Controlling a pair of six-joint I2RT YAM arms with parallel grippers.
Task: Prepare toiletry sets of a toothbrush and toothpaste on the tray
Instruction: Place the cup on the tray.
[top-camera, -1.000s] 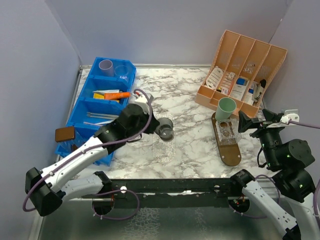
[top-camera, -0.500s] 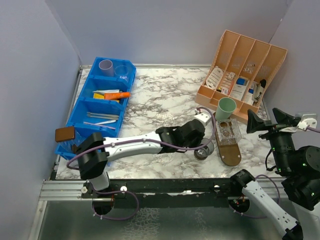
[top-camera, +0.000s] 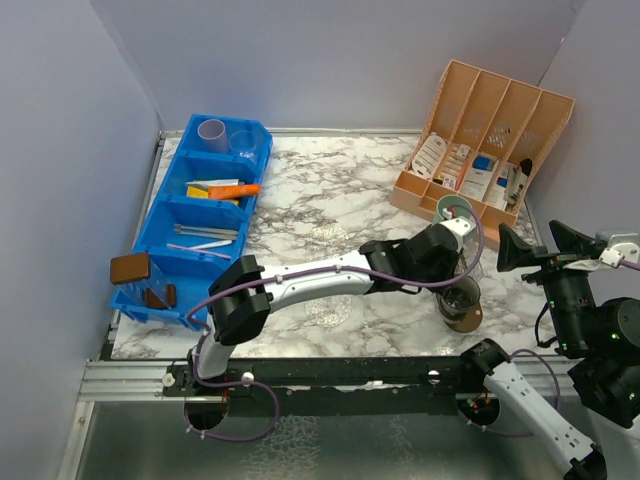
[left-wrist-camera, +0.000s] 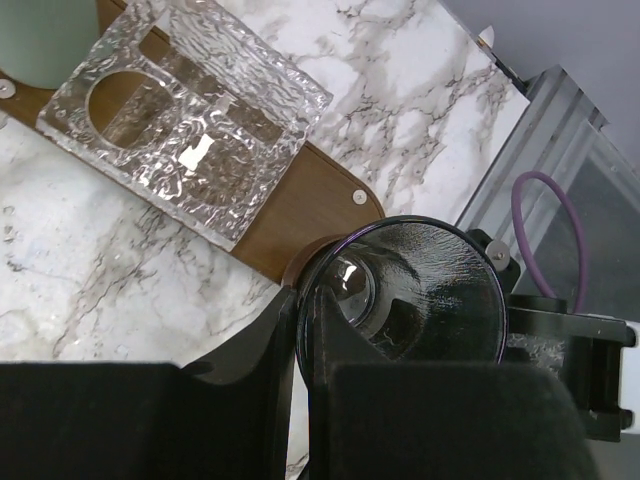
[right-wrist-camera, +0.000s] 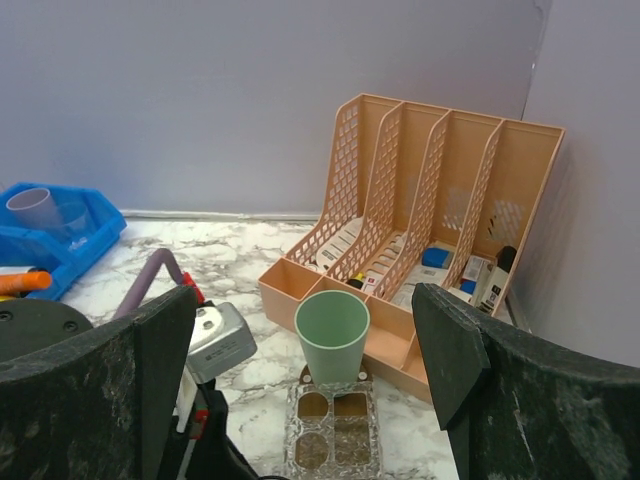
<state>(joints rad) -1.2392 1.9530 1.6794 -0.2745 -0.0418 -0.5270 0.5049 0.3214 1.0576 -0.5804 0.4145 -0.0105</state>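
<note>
Top view: the left end effector pinches the smoky dark cup by its rim above the near end of the tray; this looks like the placing step, so next lower it and let go; left wrist view: the cup's mouth faces up, long axis upright; right wrist view: the right end effector is spread wide, empty

Grips smoky dark cup at lower centre, overlapping end of brown tray; clear textured holder on tray, upper left.
</note>
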